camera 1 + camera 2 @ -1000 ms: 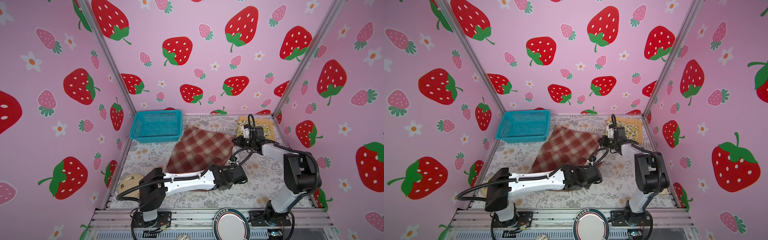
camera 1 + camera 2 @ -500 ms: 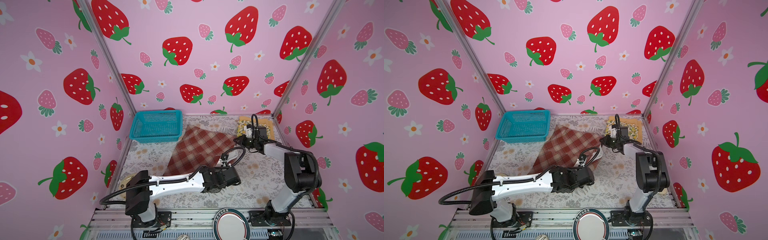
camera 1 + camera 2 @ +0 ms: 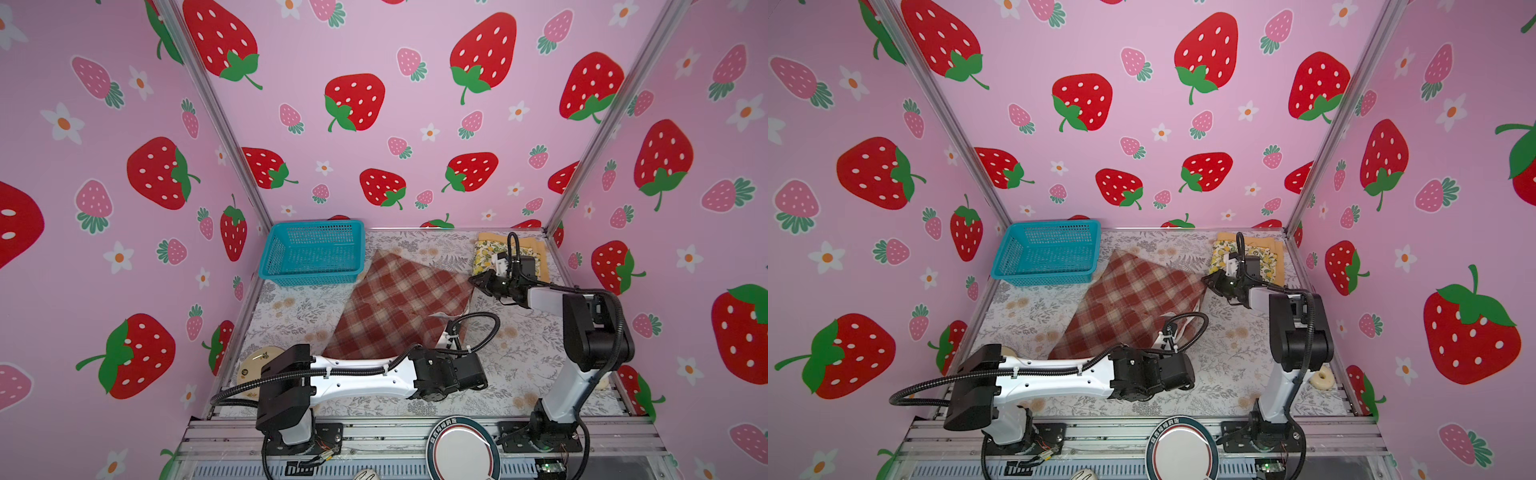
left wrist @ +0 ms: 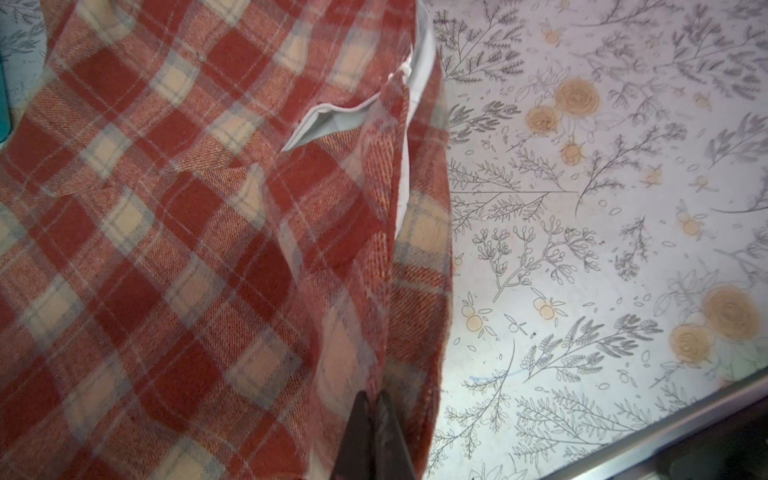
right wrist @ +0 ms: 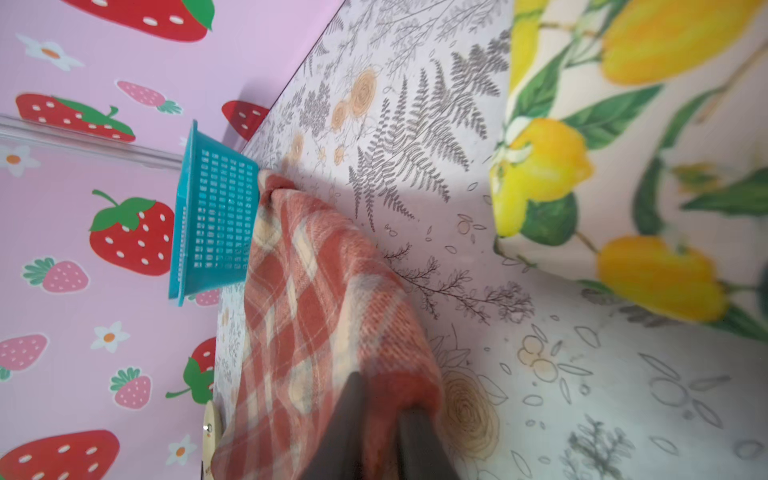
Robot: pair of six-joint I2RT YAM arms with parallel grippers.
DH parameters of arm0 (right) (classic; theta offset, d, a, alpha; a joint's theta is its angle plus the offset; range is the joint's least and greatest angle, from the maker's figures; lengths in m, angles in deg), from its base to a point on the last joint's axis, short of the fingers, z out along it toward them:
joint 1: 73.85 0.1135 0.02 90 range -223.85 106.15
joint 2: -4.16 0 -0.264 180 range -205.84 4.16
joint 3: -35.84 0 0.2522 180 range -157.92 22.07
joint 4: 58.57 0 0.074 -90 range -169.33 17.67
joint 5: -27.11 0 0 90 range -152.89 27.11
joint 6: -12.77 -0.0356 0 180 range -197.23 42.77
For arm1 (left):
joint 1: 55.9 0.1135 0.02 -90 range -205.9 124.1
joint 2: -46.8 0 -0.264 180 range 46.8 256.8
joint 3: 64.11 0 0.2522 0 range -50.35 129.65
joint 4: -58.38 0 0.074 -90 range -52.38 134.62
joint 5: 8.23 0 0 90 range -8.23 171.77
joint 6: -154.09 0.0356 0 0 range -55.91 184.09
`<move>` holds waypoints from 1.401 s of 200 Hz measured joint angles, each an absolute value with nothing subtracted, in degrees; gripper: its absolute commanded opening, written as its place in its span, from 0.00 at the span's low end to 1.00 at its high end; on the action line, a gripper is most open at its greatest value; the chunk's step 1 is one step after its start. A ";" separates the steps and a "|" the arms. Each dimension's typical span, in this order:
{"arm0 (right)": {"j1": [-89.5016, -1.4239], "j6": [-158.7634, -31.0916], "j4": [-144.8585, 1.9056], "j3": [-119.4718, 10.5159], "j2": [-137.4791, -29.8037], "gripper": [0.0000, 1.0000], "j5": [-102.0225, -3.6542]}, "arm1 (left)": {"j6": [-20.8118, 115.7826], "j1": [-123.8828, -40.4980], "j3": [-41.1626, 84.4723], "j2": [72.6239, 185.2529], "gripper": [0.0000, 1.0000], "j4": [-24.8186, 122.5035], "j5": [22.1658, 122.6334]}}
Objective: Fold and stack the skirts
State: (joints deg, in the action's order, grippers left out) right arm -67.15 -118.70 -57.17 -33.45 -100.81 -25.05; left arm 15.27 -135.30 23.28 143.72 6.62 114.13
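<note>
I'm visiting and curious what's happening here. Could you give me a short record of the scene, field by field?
plaid skirt: mid-table, partly folded, white lining showing
lemon skirt: folded, far right corner, on the yellow skirt
basket: teal, far left, empty
left gripper: shut on the plaid skirt's near right corner
right gripper: jaws astride the plaid skirt's far right corner; grip unclear
</note>
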 measured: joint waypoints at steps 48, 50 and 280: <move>-67.21 -119.38 -56.01 -33.58 -102.27 0.18 -25.35 | 14.71 -135.34 23.28 143.81 0.00 6.67 114.33; -67.21 -119.25 -55.86 -33.58 -102.34 0.17 -25.35 | 14.68 -135.34 23.28 143.81 0.00 6.67 114.33; -66.73 -111.60 -69.98 -34.24 -98.34 0.00 -30.36 | 5.85 -141.85 21.60 141.47 0.00 -0.89 125.82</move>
State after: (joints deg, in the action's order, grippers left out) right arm -66.73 -111.60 -69.98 -34.24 -98.34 -30.36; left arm 5.85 -141.85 21.60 141.47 -0.89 125.82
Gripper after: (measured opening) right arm 0.063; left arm 0.054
